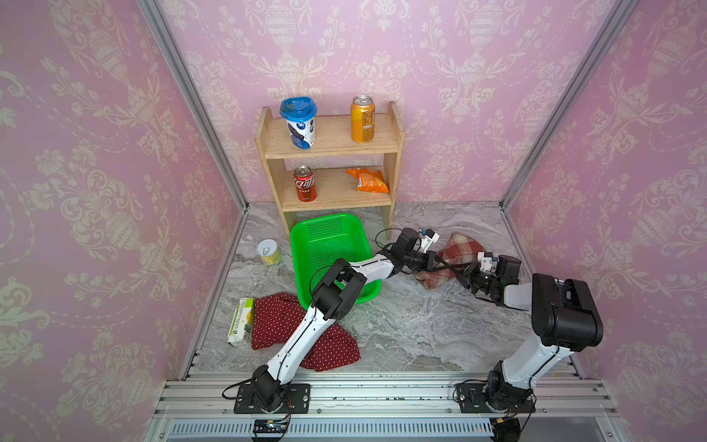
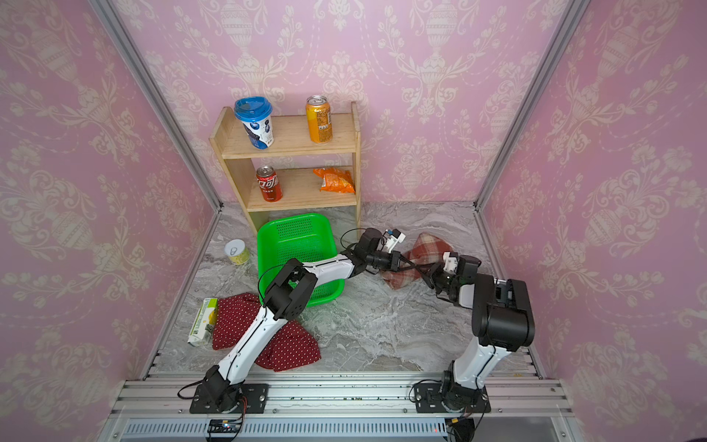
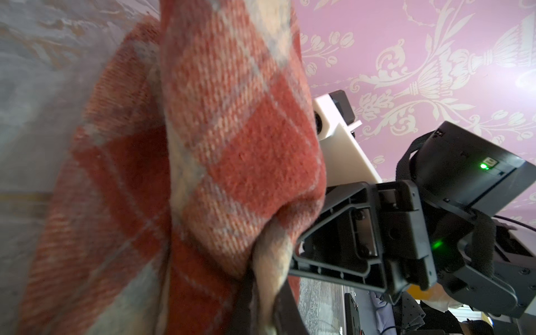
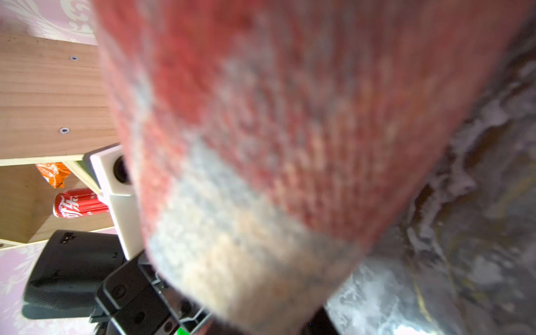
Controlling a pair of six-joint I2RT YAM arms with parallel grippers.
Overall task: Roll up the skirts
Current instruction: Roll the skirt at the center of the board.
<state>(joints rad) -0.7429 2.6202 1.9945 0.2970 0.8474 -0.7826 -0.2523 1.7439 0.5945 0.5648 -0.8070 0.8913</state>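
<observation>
Lying bunched and folded over itself toward the far right of the grey marbled worktop [image 1: 401, 325]: thick woven plaid skirt in red, cream and tan [image 1: 457, 247] [image 2: 426, 247], showing in both top views. Humping up at the far end, trailing into a rumpled corner nearer the middle. Filling the left wrist view: plaid skirt [image 3: 232, 130] doubling over in heavy folds, being pinched at a gathered cream edge by the left claw [image 3: 266, 290]. Looming close and blurred in the right wrist view: plaid skirt [image 4: 290, 116].

Lying well apart, at the near left of the worktop: dark red cloth skirt with small white polka dots [image 1: 275, 317] [image 2: 237, 317], spreading out nearly flat, not rolled, fanning wider toward the near edge.
</observation>
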